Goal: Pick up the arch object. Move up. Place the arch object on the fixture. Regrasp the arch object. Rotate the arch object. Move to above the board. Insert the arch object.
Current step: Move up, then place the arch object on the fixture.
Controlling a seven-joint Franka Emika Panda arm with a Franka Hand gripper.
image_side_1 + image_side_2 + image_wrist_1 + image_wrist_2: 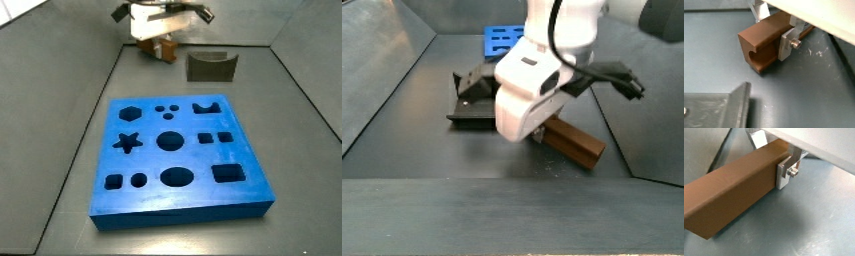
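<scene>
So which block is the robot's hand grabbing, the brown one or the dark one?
The brown block. The hand has its silver fingers clamped partway along it, on the floor. The dark scooped block sits apart, untouched.

The robot's one arm reaches down low near the floor at the far end of the box, and its gripper (pixel 775 34) is closed tight with its flat silver fingers (pixel 783 174) pressing on both sides of the arch object (pixel 731 195).
</scene>
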